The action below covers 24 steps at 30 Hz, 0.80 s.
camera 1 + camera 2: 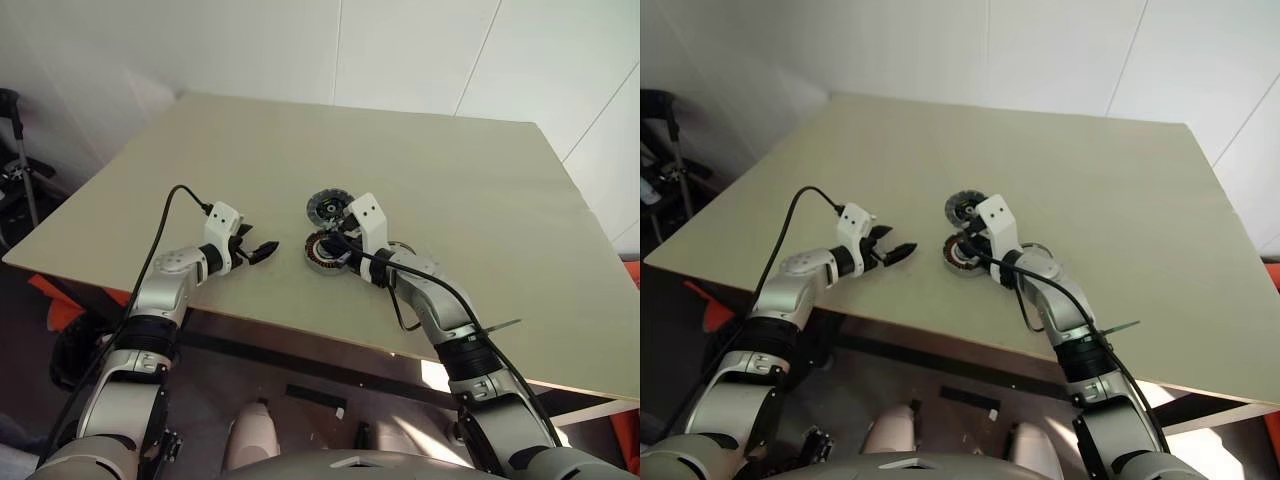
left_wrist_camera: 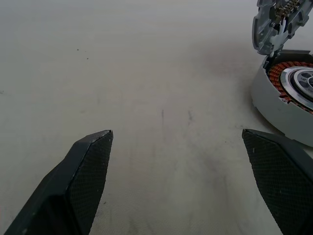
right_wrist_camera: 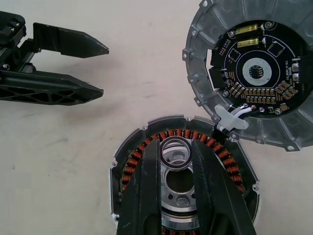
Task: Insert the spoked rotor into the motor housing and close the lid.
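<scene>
The motor housing (image 3: 134, 164) lies on the table near the front edge, its copper windings ringing a silver centre. The lid (image 3: 254, 73) lies just beyond it, circuit side up, joined to it by a short white lead. My right gripper (image 3: 175, 143) hangs over the housing's centre, shut on a small metal ring (image 3: 176, 157) between its fingertips. My left gripper (image 1: 262, 250) is open and low over bare table, a short way left of the housing (image 1: 318, 255). I cannot make out the spoked rotor. A round grey part (image 1: 402, 248) lies mostly hidden behind my right wrist.
The beige table (image 1: 440, 170) stretches far beyond the parts, with its front edge close under both arms. A black cable (image 1: 165, 215) loops over the left forearm. Dark equipment stands off the table's left side.
</scene>
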Tool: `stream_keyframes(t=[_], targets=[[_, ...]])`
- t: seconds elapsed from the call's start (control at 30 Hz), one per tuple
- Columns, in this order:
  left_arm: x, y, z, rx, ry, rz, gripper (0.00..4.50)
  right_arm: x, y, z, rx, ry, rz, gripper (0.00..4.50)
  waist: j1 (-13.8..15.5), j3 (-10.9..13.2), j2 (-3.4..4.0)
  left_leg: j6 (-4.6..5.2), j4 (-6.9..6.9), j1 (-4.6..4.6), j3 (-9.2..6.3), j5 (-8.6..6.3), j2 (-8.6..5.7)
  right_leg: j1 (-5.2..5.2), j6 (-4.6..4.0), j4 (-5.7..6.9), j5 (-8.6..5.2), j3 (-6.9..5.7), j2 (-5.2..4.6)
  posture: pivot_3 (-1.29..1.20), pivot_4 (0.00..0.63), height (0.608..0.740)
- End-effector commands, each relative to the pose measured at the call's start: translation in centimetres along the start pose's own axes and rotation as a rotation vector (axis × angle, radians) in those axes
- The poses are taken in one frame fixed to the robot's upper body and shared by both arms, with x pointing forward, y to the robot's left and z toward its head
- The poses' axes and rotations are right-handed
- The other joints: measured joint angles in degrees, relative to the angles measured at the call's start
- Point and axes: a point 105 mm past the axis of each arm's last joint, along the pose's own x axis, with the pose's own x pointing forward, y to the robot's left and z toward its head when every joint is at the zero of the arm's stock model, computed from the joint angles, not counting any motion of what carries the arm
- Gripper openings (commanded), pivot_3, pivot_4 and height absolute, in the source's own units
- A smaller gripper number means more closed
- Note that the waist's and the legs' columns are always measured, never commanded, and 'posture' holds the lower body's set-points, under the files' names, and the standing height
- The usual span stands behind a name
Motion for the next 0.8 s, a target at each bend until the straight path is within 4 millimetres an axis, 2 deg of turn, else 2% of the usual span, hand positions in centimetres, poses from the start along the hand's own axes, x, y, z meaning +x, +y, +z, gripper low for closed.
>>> stream_keyframes(t=[0.03,0.17,0.67,0.8], targets=[[-0.34,0.54,1.7,0.031,-0.052,0.018,4.5,-0.04,-0.27,0.89,-0.017,-0.032,-0.006,0.58,0.0,0.0,0.0,0.0,0.0,0.0,0.0,0.0,0.0,0.0,0.0,0.0,0.0,0.0,0.0,0.0,0.0,0.74],[-0.45,0.62,1.64,0.032,-0.053,0.021,4.5,-0.3,-0.47,0.29,-0.014,-0.016,-0.016,0.58,0.01,0.0,0.0,0.0,0.01,0.0,-0.01,0.0,0.0,0.0,0.0,0.02,0.0,0.0,0.0,0.0,0.0,0.74],[-0.44,0.83,1.79,0.04,-0.054,0.029,4.5,-0.54,-0.57,0.29,0.009,-0.019,0.001,0.58,0.0,0.0,0.0,-0.01,0.03,0.01,-0.02,0.01,0.0,0.0,0.0,0.07,0.0,0.0,0.0,0.0,0.0,0.74],[-0.39,0.83,1.83,0.042,-0.055,0.031,4.5,-0.54,-0.73,0.51,0.004,-0.026,-0.004,1.92,0.0,0.0,0.0,-0.01,0.04,0.0,-0.03,0.01,0.0,0.0,0.0,0.08,0.0,0.0,0.0,0.0,0.0,0.74]])
